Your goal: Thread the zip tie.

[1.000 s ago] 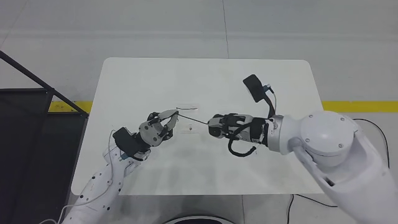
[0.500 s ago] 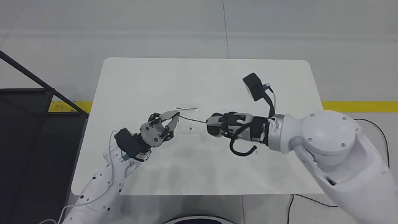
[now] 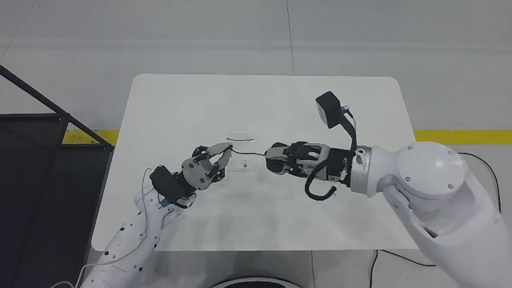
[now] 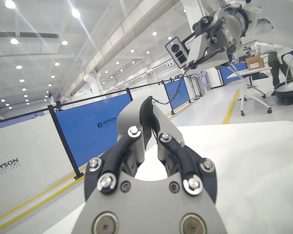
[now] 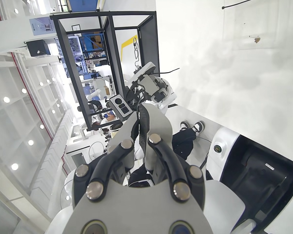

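**Zip tie pinched between both grippers above the table**

The zip tie (image 3: 248, 154) hangs in the air as a thin black line between the two grippers, over the near middle of the table (image 3: 184, 104). The left gripper (image 3: 222, 154) holds one end. Its fingers are pressed together on the strap, and in the right wrist view a short length sticks out past them. The right gripper (image 3: 270, 157) faces it from the other side with its fingers likewise closed. The tie leaves its tip and, in the left wrist view, bows down toward the left gripper. The two tips stand near each other but apart, with the tie bridging the gap.

Below them a clear tray (image 3: 250, 166) lies flat on the table. A second tie (image 3: 240, 138) lies straight along the tray's far edge, apart from both grippers. A small brown scrap (image 5: 256, 40) sits on the tray as well, close to its near edge. What the scrap is cannot be told.
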